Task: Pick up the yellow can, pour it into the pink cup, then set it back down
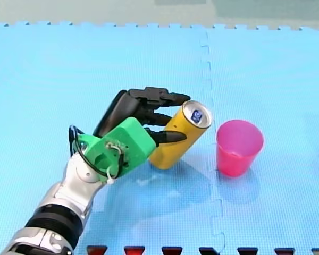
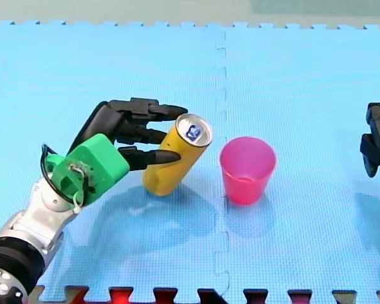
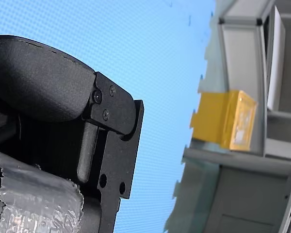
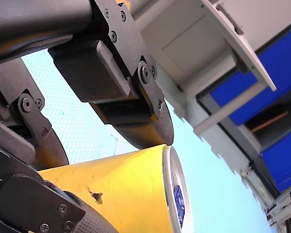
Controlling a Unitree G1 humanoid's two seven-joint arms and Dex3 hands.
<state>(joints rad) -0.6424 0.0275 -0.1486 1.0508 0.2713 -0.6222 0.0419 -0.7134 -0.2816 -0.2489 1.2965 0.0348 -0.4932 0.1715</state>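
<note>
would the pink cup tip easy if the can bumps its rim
Probably: the pink cup stands free, base narrower than rim, so a rim knock may topple it. It looks thin, likely light. The left hand tilts the yellow can close by; right hand is far right.

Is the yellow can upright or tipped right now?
Tipped: the left hand grips the yellow can, its silver top leaning toward the pink cup. The right hand is at the far right.

can (image 1: 179,137) in L robot hand (image 1: 143,114), cup (image 1: 238,150) just R, on mat (image 1: 69,69)
</note>
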